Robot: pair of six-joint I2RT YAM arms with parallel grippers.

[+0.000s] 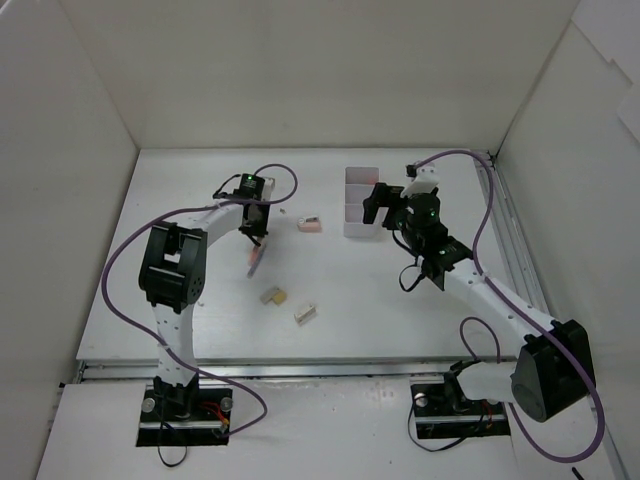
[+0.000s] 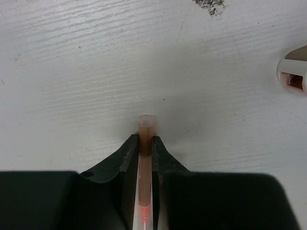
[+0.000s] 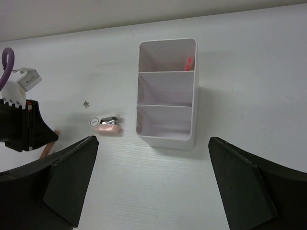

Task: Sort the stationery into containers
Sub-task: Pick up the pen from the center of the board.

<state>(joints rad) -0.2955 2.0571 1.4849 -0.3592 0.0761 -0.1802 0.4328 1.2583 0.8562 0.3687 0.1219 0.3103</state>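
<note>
Left gripper (image 2: pixel 145 143) pinching a thin translucent pink-orange pen (image 2: pixel 147 123) (pale capped tip showing), right gripper (image 3: pixel 153 143) spread wide

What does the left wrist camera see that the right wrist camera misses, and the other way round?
Only the left wrist view shows, close up, the left pincer shut on the end of the pink pen. Only the right wrist view shows the white box, a pink stick in its far compartment, and the right pincer with open jaws. Both show the pale pink block on the table, and that pen.
</note>
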